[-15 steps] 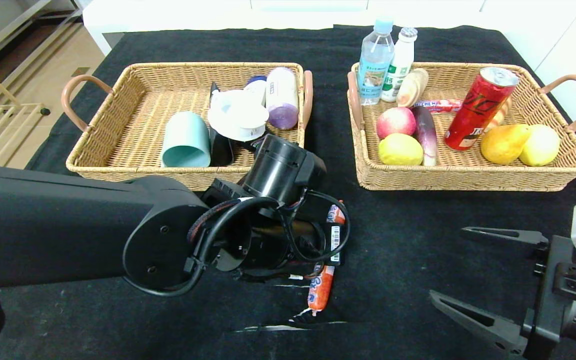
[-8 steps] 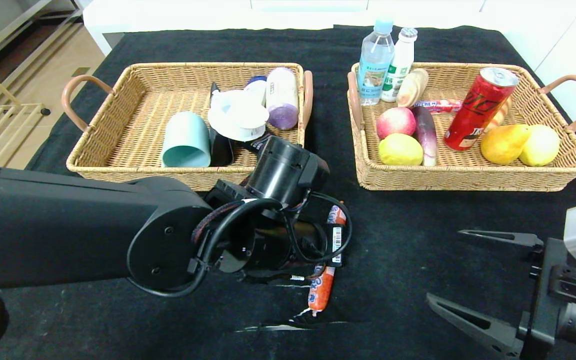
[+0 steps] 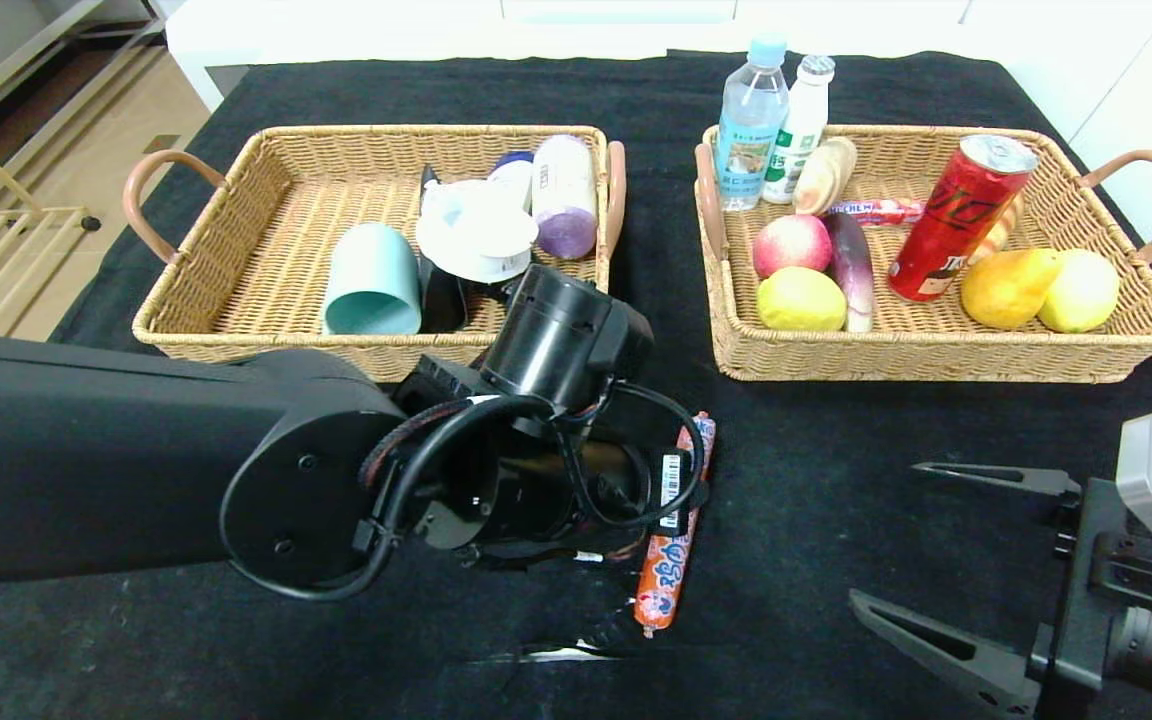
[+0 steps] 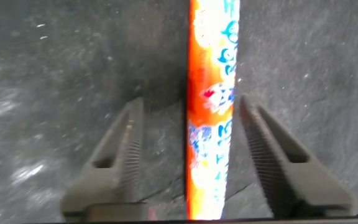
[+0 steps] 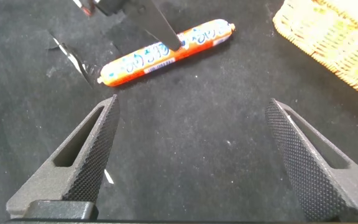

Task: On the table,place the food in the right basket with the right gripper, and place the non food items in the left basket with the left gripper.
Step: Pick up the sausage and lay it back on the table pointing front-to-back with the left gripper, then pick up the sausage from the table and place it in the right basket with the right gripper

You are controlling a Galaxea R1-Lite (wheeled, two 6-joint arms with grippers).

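**jo:** Left gripper is down low over the sausage, fingers spread with a gap either side, not clamping it. The sausage lies flat on the table, in front of the gap between the two baskets. Right gripper hangs wide open near the front right edge with nothing in it.

**mik:** Sausage is food, so it's the right arm's job. My worry is that the left arm's bulk sits right over it, so if the right one reaches in now they could bump. A round wrapper could also roll away from a finger.

**jo:** Room looks decent though, with bare cloth between right gripper and sausage. Further back, right basket is crowded; the red can stands leaning and could topple. Left basket holds the teal mug.
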